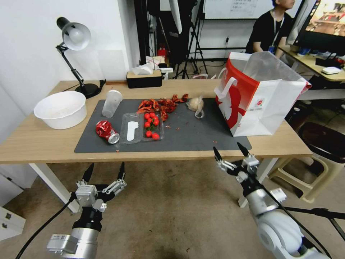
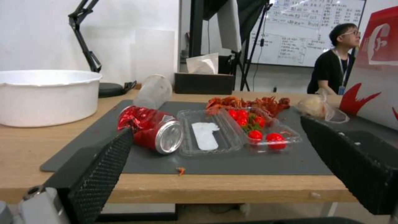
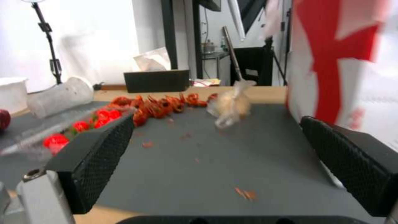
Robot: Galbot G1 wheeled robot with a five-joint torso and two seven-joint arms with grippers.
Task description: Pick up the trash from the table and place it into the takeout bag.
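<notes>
Left gripper (image 1: 105, 172): held above table height, just short of the near edge, in front of the crushed can, jaws spread wide and holding nothing.
Right gripper (image 1: 230, 151): raised above the near table edge, in front of the bag's near corner, jaws wide apart and empty.
Table (image 1: 39, 142): light wood top on white legs, a dark grey mat (image 1: 194, 138) covering its middle.
Takeout bag (image 1: 267, 108): white with a red side panel and white loop handles, standing upright and open-mouthed at the mat's right end.
Crushed red can (image 1: 106, 131): lies on its side at the mat's near left, its silver end toward the robot.
Frosted plastic cup (image 1: 111, 103): lies tipped at the mat's far left corner.
Clear clamshell tray (image 1: 134, 128): lies open just right of the can, cherry tomatoes (image 1: 151, 124) in its right half.
Crayfish shells (image 1: 161, 104): red heap behind the tray.
Knotted clear bag (image 1: 196, 104): lies between the shells and the takeout bag.
White bowl (image 1: 61, 109): sits on bare wood left of the mat.
Back edge: a black desk lamp (image 1: 74, 46) and a dark tissue box (image 1: 144, 78).
</notes>
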